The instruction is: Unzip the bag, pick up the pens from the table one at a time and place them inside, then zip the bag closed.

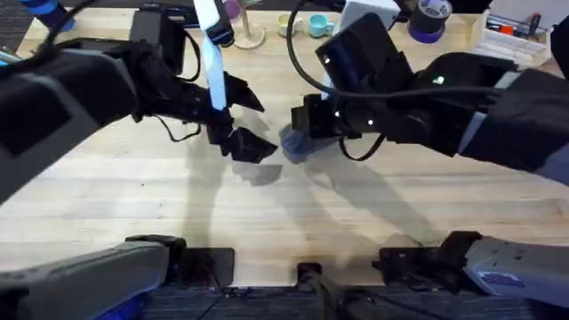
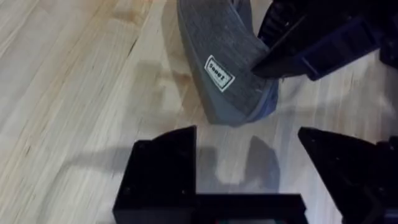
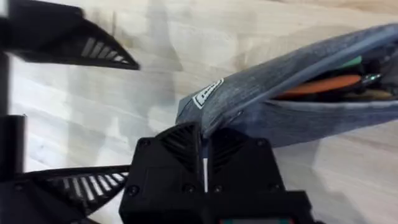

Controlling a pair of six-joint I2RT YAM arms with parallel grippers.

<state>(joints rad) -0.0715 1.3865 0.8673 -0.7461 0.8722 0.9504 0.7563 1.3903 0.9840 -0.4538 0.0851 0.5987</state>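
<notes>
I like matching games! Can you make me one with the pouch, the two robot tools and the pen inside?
Things:
1. grey pouch
2. orange pen
3. left tool
4. right tool

States:
A. open, holding nothing
B. pinching the pouch's end
C. lying inside the pouch
D. unzipped, held above the wooden table

Pairs: 1-D, 2-C, 3-A, 4-B
</notes>
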